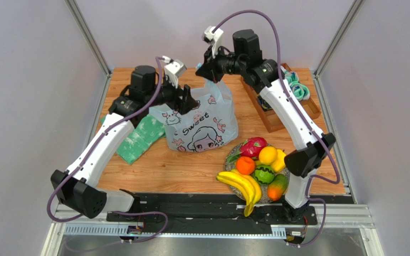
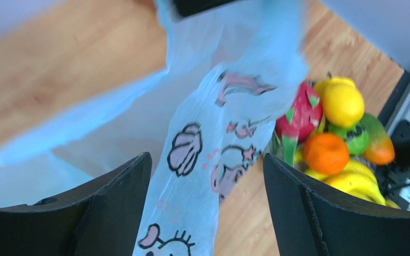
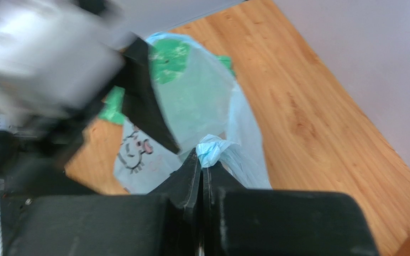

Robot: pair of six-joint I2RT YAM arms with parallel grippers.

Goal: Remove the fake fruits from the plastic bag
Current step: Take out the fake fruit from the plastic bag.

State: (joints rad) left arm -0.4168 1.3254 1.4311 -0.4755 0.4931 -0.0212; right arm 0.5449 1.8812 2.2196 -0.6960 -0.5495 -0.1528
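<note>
The pale-blue plastic bag with its pink cartoon print stands at the table's middle, pulled up by one handle. My right gripper is shut on that bunched handle above the bag. My left gripper is open at the bag's upper left edge, and a strip of the bag hangs between its spread fingers. The fake fruits lie outside the bag on a plate: dragon fruit, orange, bananas, mango and a green piece. I cannot see inside the bag.
A green patterned cloth lies left of the bag, under my left arm. A wooden box with rolled teal socks stands at the back right. The fruit plate sits at the near right, beside my right arm's base.
</note>
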